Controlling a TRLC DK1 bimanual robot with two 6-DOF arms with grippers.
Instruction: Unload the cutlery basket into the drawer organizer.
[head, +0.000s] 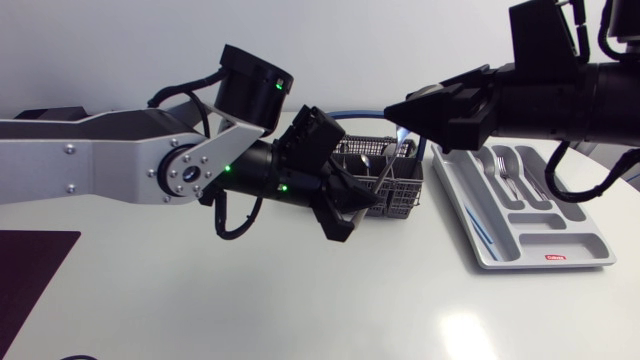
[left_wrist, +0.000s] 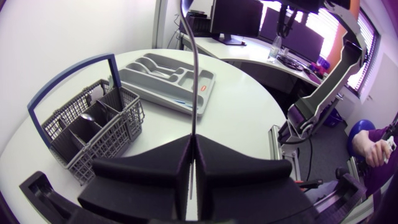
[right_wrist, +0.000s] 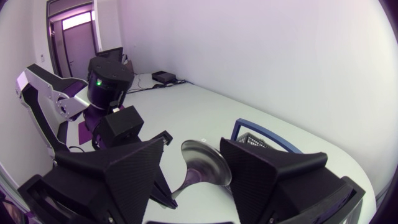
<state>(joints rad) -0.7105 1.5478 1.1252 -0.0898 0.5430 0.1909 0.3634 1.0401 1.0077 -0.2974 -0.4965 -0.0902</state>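
Left gripper (left_wrist: 193, 165) fingers are pressed together on the thin handle of a spoon (left_wrist: 194, 68). They clamp it low, and the rest sticks out ahead. Right gripper (right_wrist: 194, 149) fingers are apart with the spoon bowl between them. Contact with either pad is not clear, so it reads as not gripped. Looks like a handover above the cutlery basket (head: 390, 175).

Risks:
- The left pinch is on a narrow, slick handle far from the bowl, so the spoon could pivot or slip if the right fingers nudge the bowl sideways while closing.
- The rounded bowl is poor to squeeze and may squirt out.
- If the left lets go before the right has hold, the spoon drops, likely into or beside the basket just under both grippers.
- The grippers are near each other, so the wedge fingers could bump.

Around:
- The wire basket sits beside and below the left gripper, with at least one more utensil (left_wrist: 87, 119) inside.
- Its blue bail handle (left_wrist: 68, 71) stands upright and could snag a lift-out.
- The drawer organizer (head: 525, 205) lies under and beyond the right arm, well apart from the left gripper, and the arm overhangs part of it.
- Forks (head: 505, 172) are already in one slot and a thin blue item (head: 478, 225) is in a side slot.
- A dark mat (head: 35, 265) lies far to the left of the left gripper on the table (head: 300, 300).
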